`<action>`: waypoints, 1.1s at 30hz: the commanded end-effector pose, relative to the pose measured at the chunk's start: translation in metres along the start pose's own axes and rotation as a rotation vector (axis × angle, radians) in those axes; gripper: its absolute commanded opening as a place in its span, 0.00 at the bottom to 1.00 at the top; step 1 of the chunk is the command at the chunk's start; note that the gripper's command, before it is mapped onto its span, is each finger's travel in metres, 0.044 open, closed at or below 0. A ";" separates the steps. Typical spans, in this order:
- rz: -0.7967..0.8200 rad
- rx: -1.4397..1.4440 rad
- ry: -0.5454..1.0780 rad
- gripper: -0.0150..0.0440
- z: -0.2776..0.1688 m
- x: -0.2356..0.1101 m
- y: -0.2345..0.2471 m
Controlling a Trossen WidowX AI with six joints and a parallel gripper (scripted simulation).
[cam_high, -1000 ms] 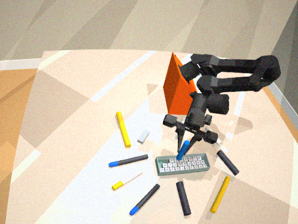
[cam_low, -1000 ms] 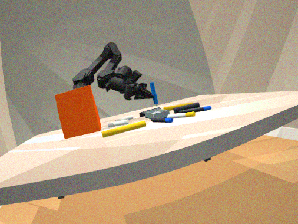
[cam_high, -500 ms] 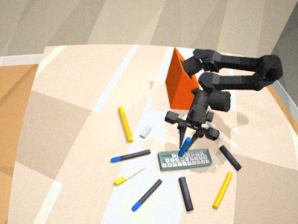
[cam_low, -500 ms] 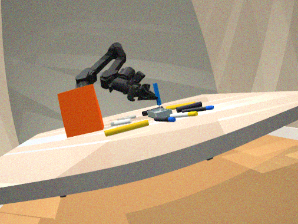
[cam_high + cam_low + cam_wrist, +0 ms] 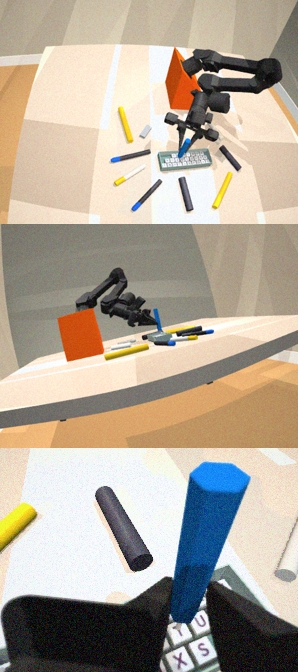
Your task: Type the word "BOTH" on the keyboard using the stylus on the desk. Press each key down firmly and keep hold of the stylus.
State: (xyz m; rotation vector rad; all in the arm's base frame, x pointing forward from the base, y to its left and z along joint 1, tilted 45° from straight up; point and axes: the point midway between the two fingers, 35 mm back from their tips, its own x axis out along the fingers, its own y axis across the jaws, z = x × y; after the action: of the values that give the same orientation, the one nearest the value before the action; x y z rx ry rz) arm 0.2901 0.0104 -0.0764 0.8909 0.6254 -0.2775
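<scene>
Pale beige desk (image 5: 73, 97) with lighter stripes, set against grey-beige walls and an orange-brown floor. Near the desk's middle, a small green keyboard (image 5: 185, 159) with white keys. Directly above its upper row, the gripper (image 5: 187, 141), fingers nearly closed and clamped on the blue stylus (image 5: 184, 148). Stylus almost upright in the exterior view, slightly tilted, lower end down at the keyboard; cannot tell which key is under the tip. From the wrist view, blue shaft (image 5: 202, 538) rising between the two dark fingers, with keys U, S and X readable just below.

Beside the arm, a tall orange block (image 5: 179, 82) standing on the desk. Around the keyboard, several loose sticks lying flat: a yellow stick (image 5: 125, 124) to the upper left, a small grey piece (image 5: 145, 131) beside it, a dark pen with blue tip (image 5: 130, 155) left of the keyboard, a white pen with yellow end (image 5: 129, 174) below that, another dark pen with blue end (image 5: 146, 195) lower still, a dark grey cylinder (image 5: 185, 193) in front of the keyboard, a second yellow stick (image 5: 222, 190) to the lower right, and a dark stick (image 5: 230, 157) just right of the keyboard.
</scene>
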 end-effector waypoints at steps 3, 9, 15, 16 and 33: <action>-0.002 0.006 -0.001 0.39 -0.002 0.002 -0.001; -0.002 0.006 -0.001 0.39 -0.002 0.001 -0.001; -0.002 0.006 -0.001 0.39 -0.002 0.001 0.000; -0.002 0.006 -0.001 0.39 -0.001 0.001 0.000; -0.001 0.004 -0.003 0.39 0.030 -0.017 0.000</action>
State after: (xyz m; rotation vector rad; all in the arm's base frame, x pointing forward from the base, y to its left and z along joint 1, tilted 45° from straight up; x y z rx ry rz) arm 0.2907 -0.0118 -0.0553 0.8995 0.6159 -0.2868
